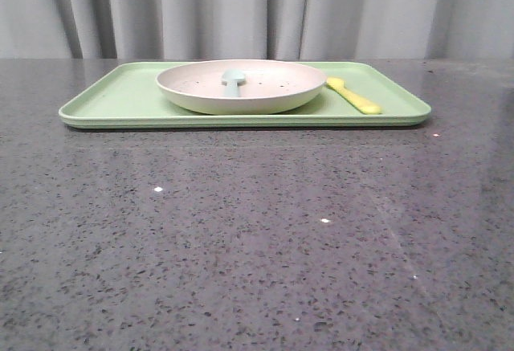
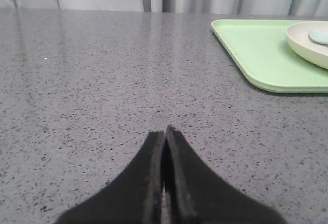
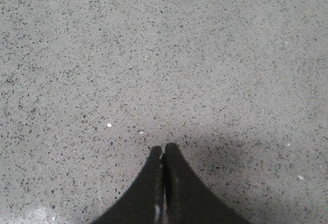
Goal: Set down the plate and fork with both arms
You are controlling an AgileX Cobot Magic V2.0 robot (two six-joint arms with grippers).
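The cream-white speckled plate (image 1: 241,86) sits on the light-green tray (image 1: 112,98) at the far side of the table. The yellow fork (image 1: 353,95) lies on the tray just right of the plate. A pale blue utensil (image 1: 233,83) rests inside the plate. In the left wrist view the plate (image 2: 306,43) and the tray (image 2: 261,55) show ahead and to the right of my left gripper (image 2: 165,130), which is shut and empty over bare table. My right gripper (image 3: 163,147) is shut and empty over bare table; no task thing shows in its view. Neither gripper shows in the front view.
The grey speckled stone tabletop (image 1: 241,230) stretches from the tray to the front edge. Grey curtains (image 1: 257,10) hang behind the table. The pale blue utensil also shows in the left wrist view (image 2: 319,36).
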